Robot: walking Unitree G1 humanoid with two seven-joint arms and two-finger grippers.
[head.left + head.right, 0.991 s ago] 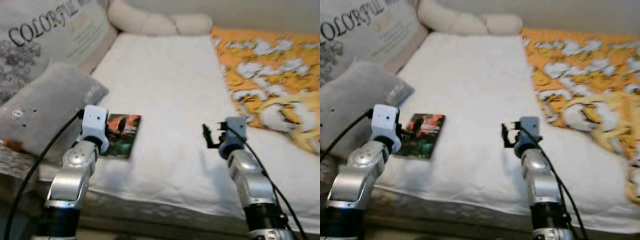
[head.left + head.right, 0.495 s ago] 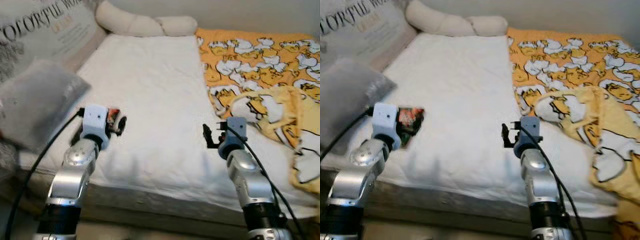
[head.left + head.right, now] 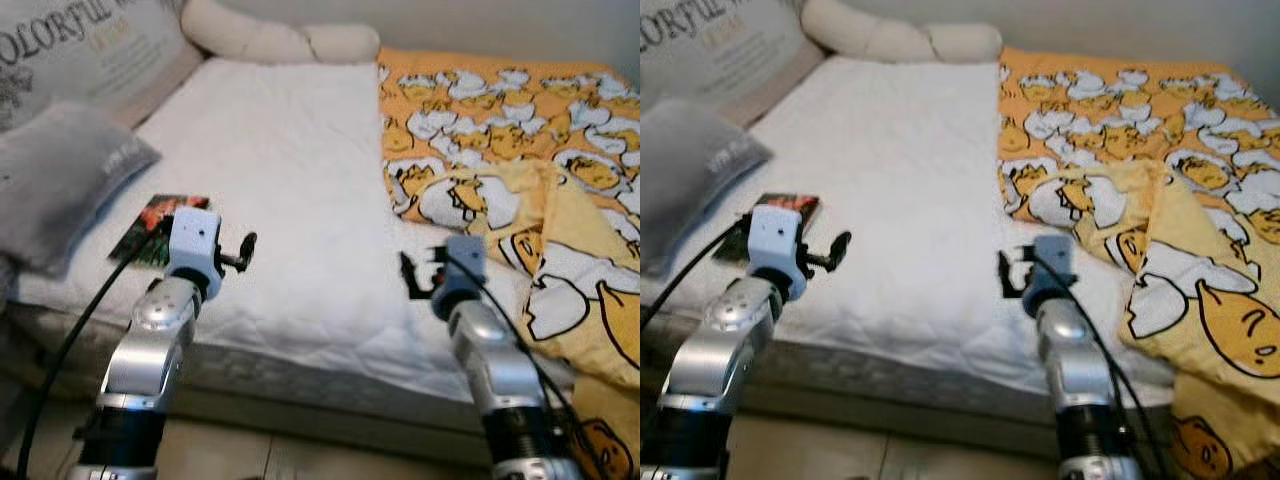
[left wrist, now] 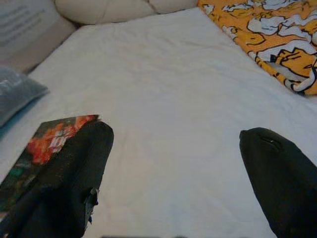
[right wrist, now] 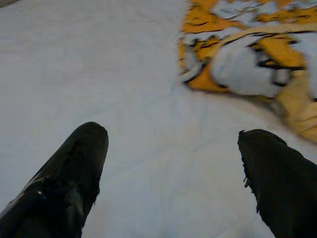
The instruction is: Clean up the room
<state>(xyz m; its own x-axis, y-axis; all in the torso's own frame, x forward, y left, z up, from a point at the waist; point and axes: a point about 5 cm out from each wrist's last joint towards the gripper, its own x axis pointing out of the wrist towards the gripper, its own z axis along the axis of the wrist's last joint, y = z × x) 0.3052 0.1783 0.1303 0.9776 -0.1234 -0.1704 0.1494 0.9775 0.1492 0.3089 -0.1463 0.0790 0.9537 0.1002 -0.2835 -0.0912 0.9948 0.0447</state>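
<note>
— What's on the bed (image 3: pixel 290 150)?
— A book (image 3: pixel 155 225) with a dark red-and-green cover lies flat near the bed's front left corner, just beside a grey pillow (image 3: pixel 60 180). An orange blanket (image 3: pixel 500 130) with a white cartoon print covers the right side, and one part of it hangs over the front edge.

— And the arms?
— Both are raised over the front edge. The left gripper (image 4: pixel 173 173) has its fingers (image 4: pixel 74 168) spread wide apart, holding nothing, with the book just beside one of them. The right gripper (image 5: pixel 173 173) is also spread open and empty, above the white sheet near the blanket's edge.
</note>
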